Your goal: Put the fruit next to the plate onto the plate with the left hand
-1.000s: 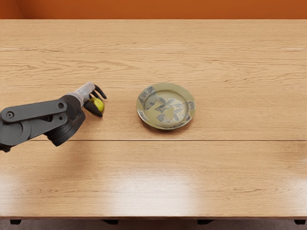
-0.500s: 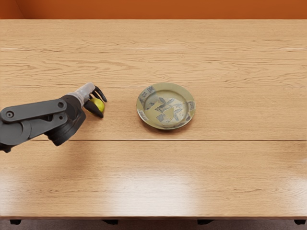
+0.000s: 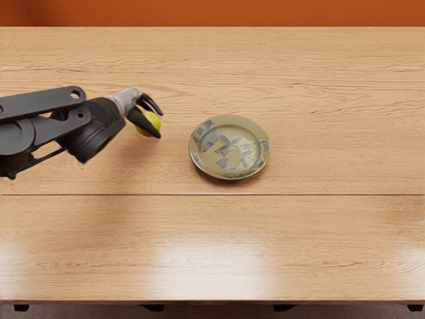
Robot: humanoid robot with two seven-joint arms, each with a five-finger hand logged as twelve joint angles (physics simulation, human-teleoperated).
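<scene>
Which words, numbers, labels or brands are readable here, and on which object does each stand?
None can be read.
The plate carries dark painted marks, too blurred to tell whether any are letters.
The fruit, the left hand and the table show no writing.

1 plate [image 3: 230, 146]: round, olive rim, grey-blue pattern; lying flat, centre of scene.
1 fruit [image 3: 153, 121]: small, round, yellow-green; clasped by left hand [image 3: 141, 111], left of plate, apart from it.
</scene>
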